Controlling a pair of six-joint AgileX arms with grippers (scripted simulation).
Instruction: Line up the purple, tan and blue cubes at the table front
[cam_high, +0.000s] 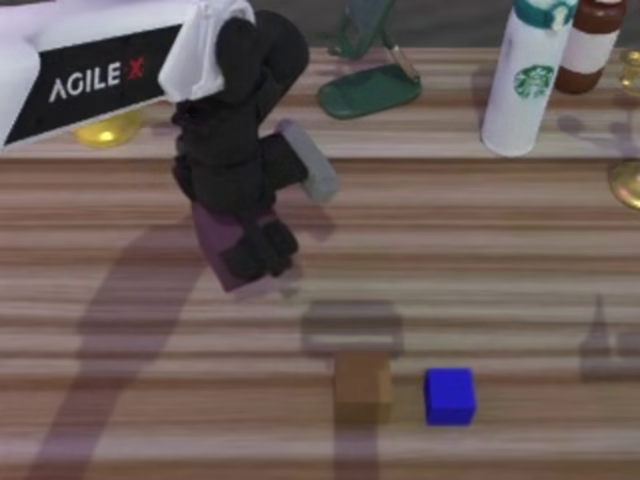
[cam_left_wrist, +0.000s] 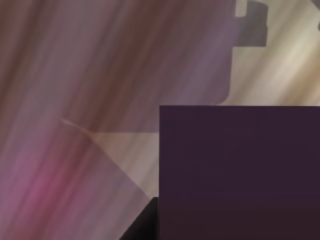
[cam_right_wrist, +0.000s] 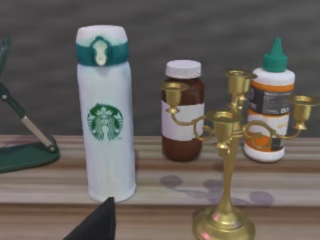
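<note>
Along the back of the table (cam_high: 500, 260), seen from above, stand a white flask (cam_high: 523, 75) with a green logo, a brown jar (cam_high: 590, 45) beside it, a green stand (cam_high: 372, 75) further left, and a golden base (cam_high: 105, 128) half hidden under the left arm. The gold foot of a candelabrum (cam_high: 628, 183) shows at the right edge. The left gripper (cam_high: 258, 250) hangs left of centre with the purple cube (cam_high: 225, 245) directly beneath it, mostly covered by the dark wrist and fingers; the hold looks clenched on the cube. Toward the front edge, the tan cube (cam_high: 362, 385) and the blue cube (cam_high: 449, 396) sit side by side with a small gap, blue on the right; both lie well apart from the purple one, to its right and nearer the front. The right arm does not appear in this view.

From the left wrist, the purple cube (cam_left_wrist: 240, 170) fills the near corner right against the camera, striped tabletop blurred behind it.

From the right wrist, the flask (cam_right_wrist: 106, 115), the jar (cam_right_wrist: 183, 112), an orange-labelled squeeze bottle (cam_right_wrist: 272, 107) and the candelabrum (cam_right_wrist: 227, 150) stand in front of a dark backdrop. One dark fingertip (cam_right_wrist: 97, 222) of the right gripper shows at the frame's edge; whether that gripper is spread or closed cannot be told.
</note>
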